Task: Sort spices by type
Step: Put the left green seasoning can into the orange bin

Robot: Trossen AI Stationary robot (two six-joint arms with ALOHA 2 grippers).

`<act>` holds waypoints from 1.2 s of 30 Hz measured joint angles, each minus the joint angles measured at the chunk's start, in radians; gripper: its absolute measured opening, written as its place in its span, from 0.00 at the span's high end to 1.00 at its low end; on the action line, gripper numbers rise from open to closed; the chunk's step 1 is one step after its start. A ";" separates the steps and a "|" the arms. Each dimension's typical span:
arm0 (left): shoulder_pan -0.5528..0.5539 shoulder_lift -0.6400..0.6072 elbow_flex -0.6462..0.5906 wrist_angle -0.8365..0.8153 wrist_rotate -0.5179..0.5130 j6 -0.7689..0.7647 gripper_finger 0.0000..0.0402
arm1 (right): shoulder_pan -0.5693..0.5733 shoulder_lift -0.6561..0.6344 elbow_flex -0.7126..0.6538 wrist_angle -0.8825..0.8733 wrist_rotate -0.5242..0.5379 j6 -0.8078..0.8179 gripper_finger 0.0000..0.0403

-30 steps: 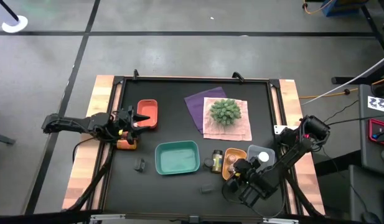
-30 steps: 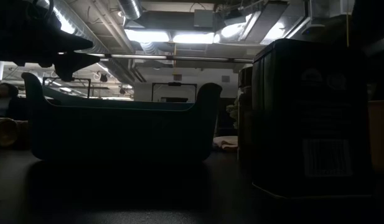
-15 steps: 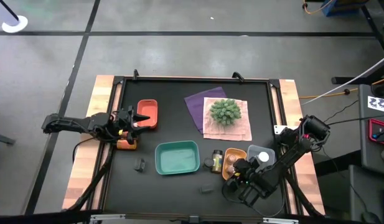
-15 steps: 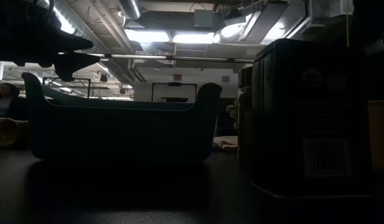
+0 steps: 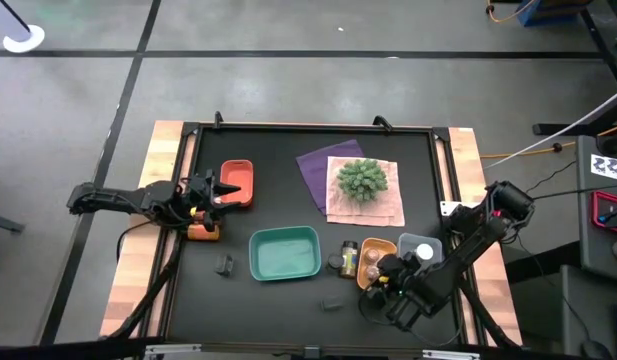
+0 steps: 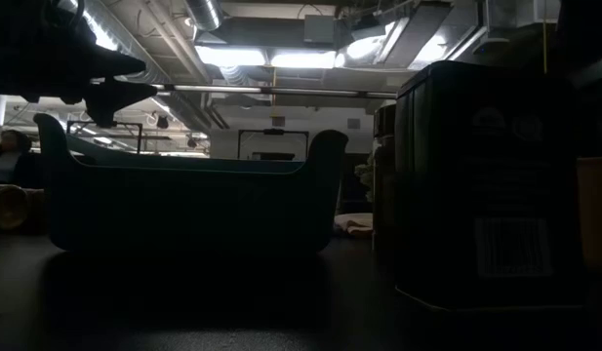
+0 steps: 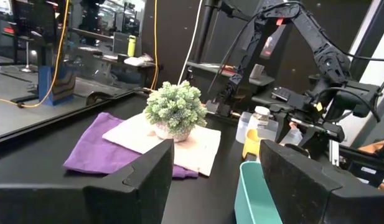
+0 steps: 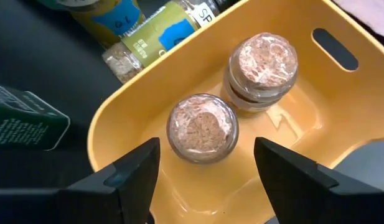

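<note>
Two round jars with brownish cork-like tops stand side by side in an orange tray at about five o'clock on the table. One jar sits directly between the parted fingers of the right gripper, which hangs open just above it and holds nothing. The second jar touches the first on its far side.

Just outside the tray's rim lie two more spices: a jar with a green and blue label showing the letters "SP", the rest hidden, and a jar with a yellow and blue label with print too small to read. A dark green tin with tiny white lettering rests nearby on the black table.

From above, a clear tray holding a white-capped jar adjoins the orange tray. A teal tray sits at six o'clock, with small dark pieces beside it. A red tray lies at nine o'clock, next to the left gripper, open and empty. A green ball plant stands on cloths at one o'clock.
</note>
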 joint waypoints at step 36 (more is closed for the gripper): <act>-0.093 0.382 0.412 -0.077 0.129 -0.348 0.43 | 0.000 -0.067 0.196 -0.214 0.115 -0.434 0.36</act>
